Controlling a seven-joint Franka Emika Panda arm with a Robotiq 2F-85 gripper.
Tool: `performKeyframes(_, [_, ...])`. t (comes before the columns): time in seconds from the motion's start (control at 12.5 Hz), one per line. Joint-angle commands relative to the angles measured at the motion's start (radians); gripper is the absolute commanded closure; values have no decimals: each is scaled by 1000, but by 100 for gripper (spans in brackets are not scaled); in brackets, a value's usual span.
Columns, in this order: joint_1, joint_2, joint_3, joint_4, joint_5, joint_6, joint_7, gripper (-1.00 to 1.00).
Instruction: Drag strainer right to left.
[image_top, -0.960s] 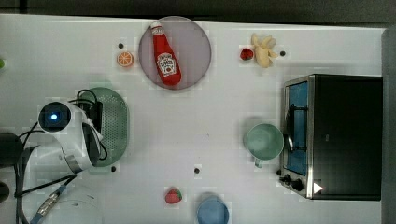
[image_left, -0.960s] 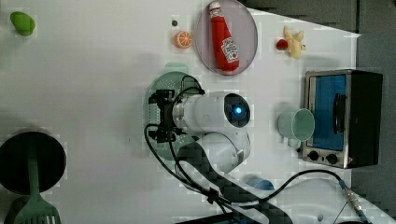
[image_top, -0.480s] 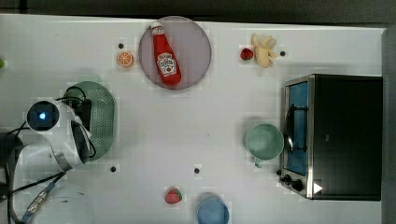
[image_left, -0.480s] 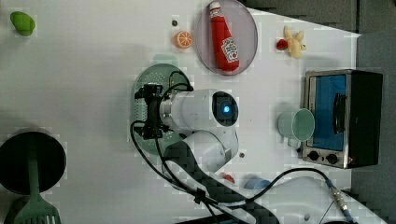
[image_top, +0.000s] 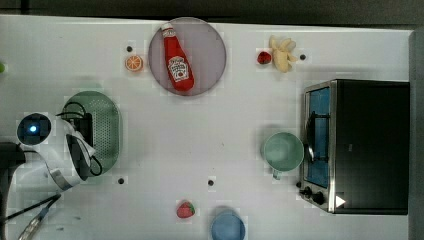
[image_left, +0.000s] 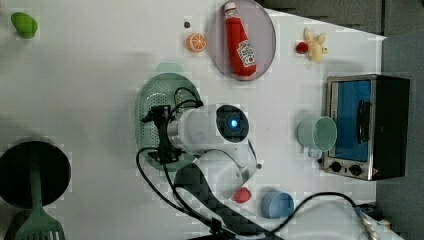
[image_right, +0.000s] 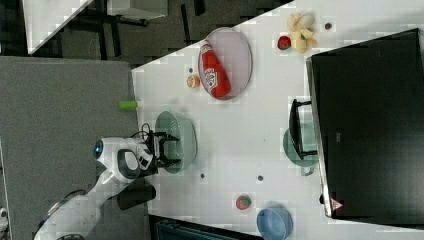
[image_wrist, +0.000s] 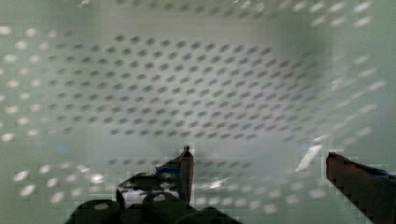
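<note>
The strainer (image_top: 107, 125) is a pale mint-green oval colander lying at the top view's left. It also shows as the strainer (image_left: 150, 100) in the left view and the strainer (image_right: 186, 134) in the right view. My gripper (image_left: 161, 132) reaches down into its bowl, with the white wrist covering part of it. In the right view the gripper (image_right: 170, 149) stands open over the strainer's near side. In the wrist view the gripper (image_wrist: 261, 175) has its two dark fingers wide apart and nothing between them, and the strainer's perforated inside (image_wrist: 187, 93) lies just beyond them.
A grey-pink plate (image_top: 210, 40) holds a ketchup bottle (image_top: 177, 62), with an orange slice (image_top: 134, 63) beside it. A mint mug (image_top: 283, 151) and a toaster oven (image_top: 357, 145) stand at the top view's right. A strawberry (image_top: 185, 209) and a blue cup (image_top: 228, 226) sit near the front edge.
The arm and the strainer have slid together toward the top view's left, most of it in the first half second. The fingers stayed open.
</note>
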Motion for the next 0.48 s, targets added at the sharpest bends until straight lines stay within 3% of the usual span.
performKeyframes(0.08, [-9, -235, -96, 19, -1, -153, -226, -100])
performKeyframes(0.48, [-34, -518, -368, 27, -83, -327, -571, -100])
